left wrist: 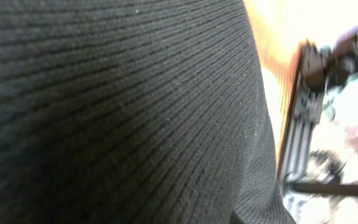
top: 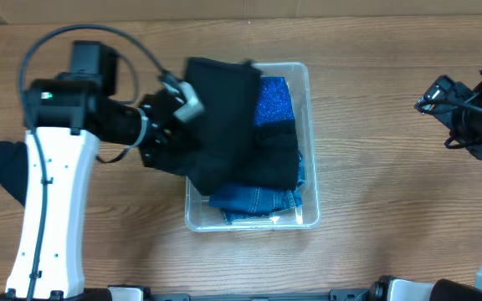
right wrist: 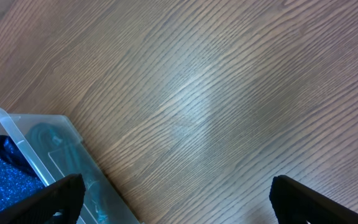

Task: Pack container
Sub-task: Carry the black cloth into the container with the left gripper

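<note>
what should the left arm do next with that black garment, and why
Probably lower it and let go. The left claw seems to hold the black garment in the air over the left part of the container, above blue clothes already inside, so it isn't packed yet. The right claw is open, off to the side over the table.

The bench (right wrist: 229, 93) is wood-grain, smooth with a faint sheen. The container (top: 311, 150) is clear glossy plastic. Held in the air above it, a black garment (left wrist: 117, 112) is matt ribbed knit; inside lie glittery blue cloth (top: 273, 100) and denim (top: 258, 201).
</note>
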